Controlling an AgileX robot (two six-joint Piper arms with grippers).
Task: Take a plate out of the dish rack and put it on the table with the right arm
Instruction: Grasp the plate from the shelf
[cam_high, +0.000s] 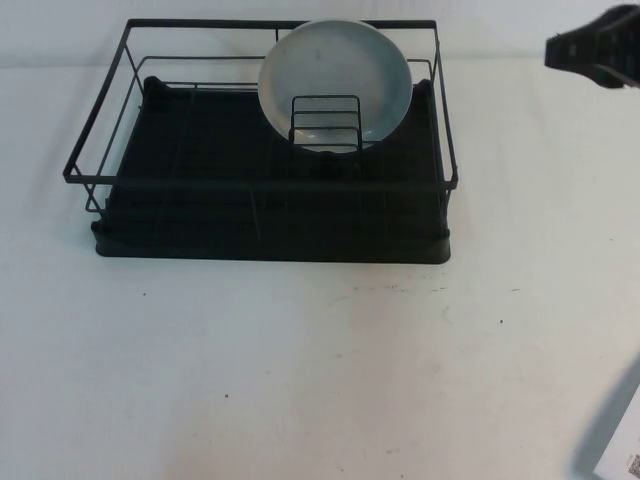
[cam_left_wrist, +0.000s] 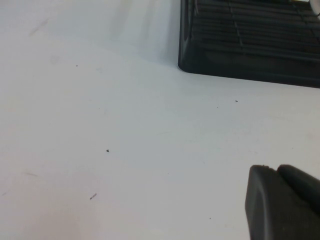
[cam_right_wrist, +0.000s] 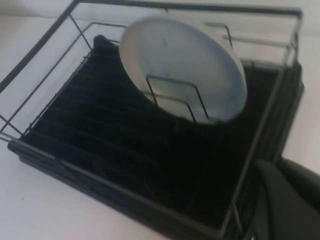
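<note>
The round pale grey-blue plate (cam_high: 335, 78) stands upright in the black wire dish rack (cam_high: 270, 215), left of the clenched, empty right claw (cam_high: 590, 50) at upper right; the left claw (cam_left_wrist: 282, 202) hovers over the white bench (cam_high: 300, 370), also shut and empty.

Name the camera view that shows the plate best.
The high view: the whole plate stands on edge in the rack behind the divider. The right wrist view shows it closer but tilted and blurred. The left wrist view shows only a rack corner, no plate.
</note>
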